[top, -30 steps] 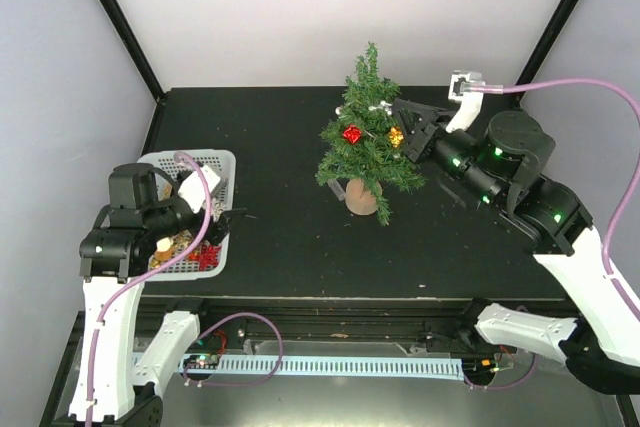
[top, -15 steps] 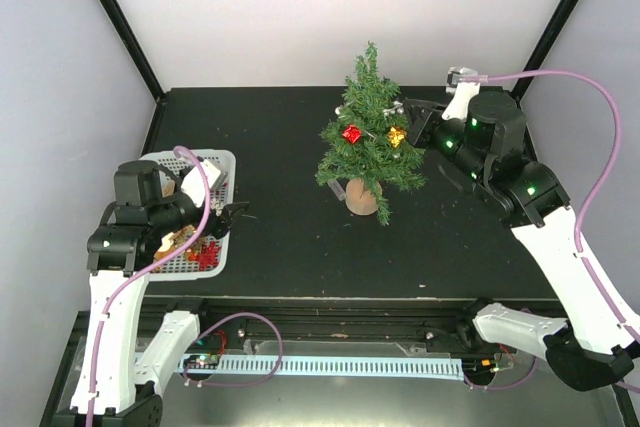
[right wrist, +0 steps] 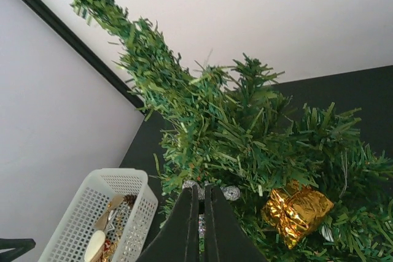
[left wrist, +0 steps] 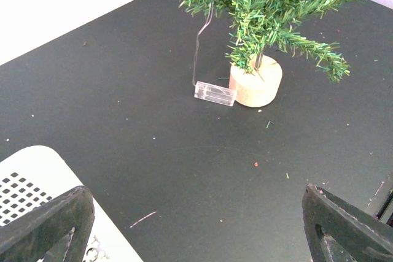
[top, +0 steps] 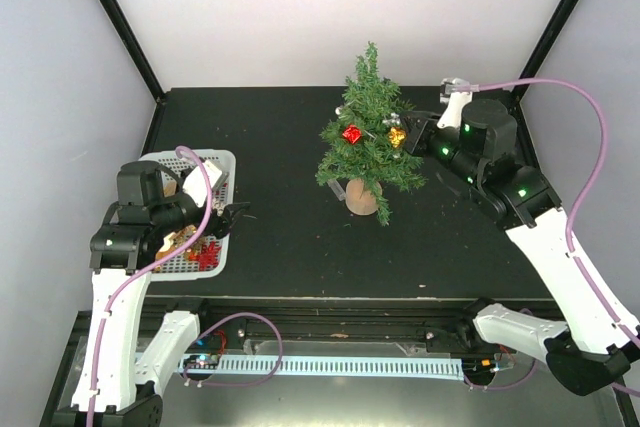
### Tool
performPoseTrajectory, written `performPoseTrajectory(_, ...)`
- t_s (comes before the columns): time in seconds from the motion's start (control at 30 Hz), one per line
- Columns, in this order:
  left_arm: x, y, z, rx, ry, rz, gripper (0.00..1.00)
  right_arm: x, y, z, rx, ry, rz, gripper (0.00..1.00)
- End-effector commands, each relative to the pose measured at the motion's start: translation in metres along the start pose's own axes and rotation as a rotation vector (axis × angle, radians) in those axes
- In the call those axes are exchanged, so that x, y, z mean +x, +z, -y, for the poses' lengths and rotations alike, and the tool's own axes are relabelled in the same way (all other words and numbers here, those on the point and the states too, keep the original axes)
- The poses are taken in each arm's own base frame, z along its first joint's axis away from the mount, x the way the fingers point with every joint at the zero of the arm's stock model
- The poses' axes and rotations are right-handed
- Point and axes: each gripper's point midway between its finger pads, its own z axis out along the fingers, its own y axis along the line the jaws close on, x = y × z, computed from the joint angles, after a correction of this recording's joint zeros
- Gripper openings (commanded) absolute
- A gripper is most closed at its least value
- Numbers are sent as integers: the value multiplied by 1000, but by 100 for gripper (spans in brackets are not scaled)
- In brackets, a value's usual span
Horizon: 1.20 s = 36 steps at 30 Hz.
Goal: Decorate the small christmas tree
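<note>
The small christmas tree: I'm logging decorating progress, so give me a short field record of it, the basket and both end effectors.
tree: small christmas tree, upright on wooden base
ornaments on tree: red gift, gold gift
beside base: clear plastic box
basket: white basket, holds more decorations
left end effector: open, empty, beside the basket
right end effector: shut, tips among the branches near the gold gift

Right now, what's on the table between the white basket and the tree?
Mostly bare table, seen from the left wrist. A small clear box lies by the stump of the tree, with a thin wire rising into the branches.
</note>
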Motion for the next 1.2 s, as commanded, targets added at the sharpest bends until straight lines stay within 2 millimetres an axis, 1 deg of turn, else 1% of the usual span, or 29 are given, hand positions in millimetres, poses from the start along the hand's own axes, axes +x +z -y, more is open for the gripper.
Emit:
performPoseTrajectory(0.0,-5,0,1,8,5,24,93,2,4,-1,-27,13,8,1)
performPoseTrajectory(0.1,-5,1,1,8,4,24,93,6,10,1,-31,24,11,1)
performPoseTrajectory(0.47,-5,1,1,6,3,26,93,6,25,6,-30,16,46,1)
performPoseTrajectory(0.6,-5,2,0,7,1,24,93,15,35,10,-20,15,19,1)
performPoseTrajectory(0.9,-2,2,1,11,2,24,93,37,56,26,20,19,-35,1)
performPoseTrajectory(1.03,-1,2,2,10,3,24,94,43,59,28,24,21,-50,1)
performPoseTrajectory(1.1,-1,2,2,11,4,25,94,42,57,27,23,21,-47,1)
performPoseTrajectory(1.17,-1,2,2,9,5,26,94,38,53,25,18,18,-39,5)
